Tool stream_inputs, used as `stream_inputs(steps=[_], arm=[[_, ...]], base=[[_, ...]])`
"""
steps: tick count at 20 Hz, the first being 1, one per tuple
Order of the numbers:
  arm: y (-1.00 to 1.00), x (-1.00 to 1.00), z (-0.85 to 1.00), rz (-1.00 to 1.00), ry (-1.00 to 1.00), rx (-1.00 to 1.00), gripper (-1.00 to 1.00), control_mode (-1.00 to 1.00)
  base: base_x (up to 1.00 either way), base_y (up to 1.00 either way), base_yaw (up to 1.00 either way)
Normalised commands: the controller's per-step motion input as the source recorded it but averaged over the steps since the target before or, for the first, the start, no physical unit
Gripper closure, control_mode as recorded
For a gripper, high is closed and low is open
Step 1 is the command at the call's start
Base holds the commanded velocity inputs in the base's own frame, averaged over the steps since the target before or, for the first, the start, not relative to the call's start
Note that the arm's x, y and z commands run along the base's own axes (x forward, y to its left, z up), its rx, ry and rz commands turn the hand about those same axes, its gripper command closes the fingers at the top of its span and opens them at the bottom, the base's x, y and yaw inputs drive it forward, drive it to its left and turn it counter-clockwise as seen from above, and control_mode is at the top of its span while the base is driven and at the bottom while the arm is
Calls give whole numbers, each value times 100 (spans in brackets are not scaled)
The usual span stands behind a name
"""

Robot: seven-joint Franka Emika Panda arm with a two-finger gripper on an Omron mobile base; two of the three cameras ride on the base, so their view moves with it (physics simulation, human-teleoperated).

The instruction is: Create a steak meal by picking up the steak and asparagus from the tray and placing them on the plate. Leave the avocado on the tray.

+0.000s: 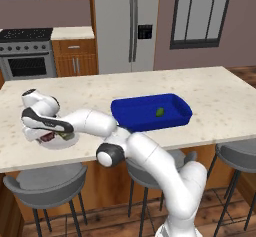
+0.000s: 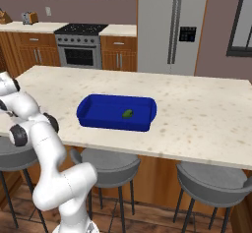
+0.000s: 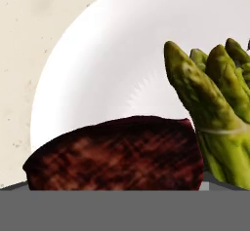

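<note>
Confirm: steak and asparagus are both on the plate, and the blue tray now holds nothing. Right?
Not quite. The tray still holds the avocado, as the left base view shows. The steak and asparagus are on the plate.

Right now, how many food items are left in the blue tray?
1: the avocado lies alone in the tray, right of its middle in the left base view. The steak and asparagus sit on the plate.

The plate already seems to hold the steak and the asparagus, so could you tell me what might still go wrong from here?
The steak and asparagus sit very close under the hand, so pulling away carelessly might drag either off the plate. The plate lies near the counter edge; a bump could push it off.
</note>
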Motion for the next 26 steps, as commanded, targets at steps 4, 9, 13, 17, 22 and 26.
stream_inputs(steps=[4,9,13,17,22,26], arm=[[-22,0,0,0,0,0,-100,-100],[-18,0,1,0,0,0,-100,-100],[-4,-1,18,0,-4,0,-100,-100],[0,0,21,0,-3,0,-100,-100],[0,-7,34,0,-5,0,-100,-100],[-3,-18,44,0,-6,0,-100,-100]], base=[[0,0,0],[0,0,0],[0,0,0],[0,0,0],[0,0,0],[0,0,0]])
